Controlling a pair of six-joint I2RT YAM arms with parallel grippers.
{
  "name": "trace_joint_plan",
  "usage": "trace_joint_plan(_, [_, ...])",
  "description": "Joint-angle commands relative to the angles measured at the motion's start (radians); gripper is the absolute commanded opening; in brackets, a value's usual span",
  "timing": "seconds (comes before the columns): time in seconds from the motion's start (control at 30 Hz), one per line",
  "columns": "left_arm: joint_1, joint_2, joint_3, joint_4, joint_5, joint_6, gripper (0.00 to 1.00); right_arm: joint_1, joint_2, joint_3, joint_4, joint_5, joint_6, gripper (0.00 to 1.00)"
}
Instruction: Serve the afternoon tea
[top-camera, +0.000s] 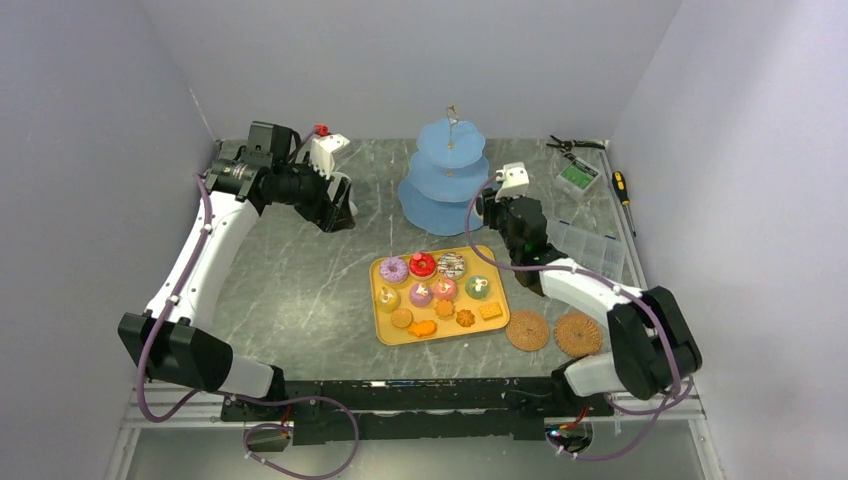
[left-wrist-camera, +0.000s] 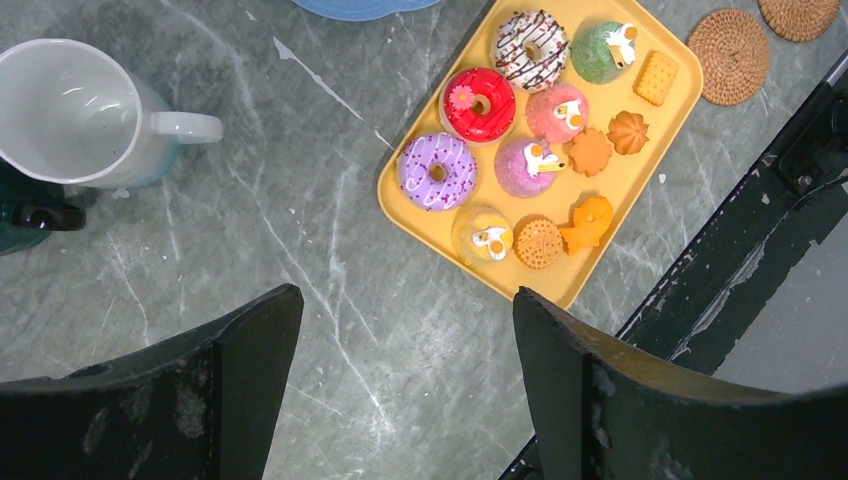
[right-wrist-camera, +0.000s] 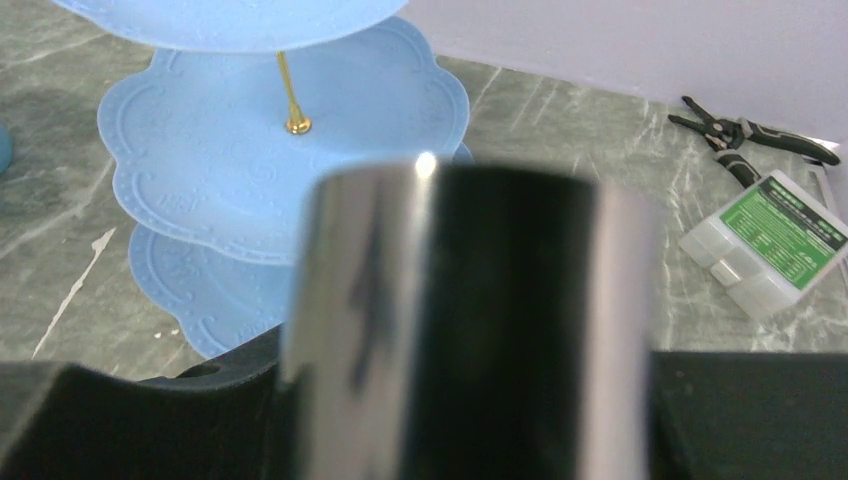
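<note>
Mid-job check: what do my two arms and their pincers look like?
The left arm and right arm have white link shells with black joints and bases; a purple cable trails along each. The left pincer has two broad matte-black fingers; the right pincer is black too. A white camera block sits on each wrist.

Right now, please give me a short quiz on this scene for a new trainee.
1. True or false: the stand holds no treats.
2. How many doughnuts lie on the tray?
3. The left gripper is: A open, B shut, C out of view.
Key: 1 true; 2 three; 3 A.
</note>
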Motion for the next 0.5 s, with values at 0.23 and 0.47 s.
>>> trace_joint_plan(0.23, [0.010, -0.019, 0.027, 0.029, 0.009, 0.001, 0.83, -0.028, 0.173, 0.099, 0.186, -0.056, 0.041, 0.40])
trace_joint_plan(0.47, [0.014, -0.019, 0.027, 0.022, 0.019, 0.004, 0.83, -0.028, 0.252, 0.063, 0.356, -0.034, 0.053, 0.40])
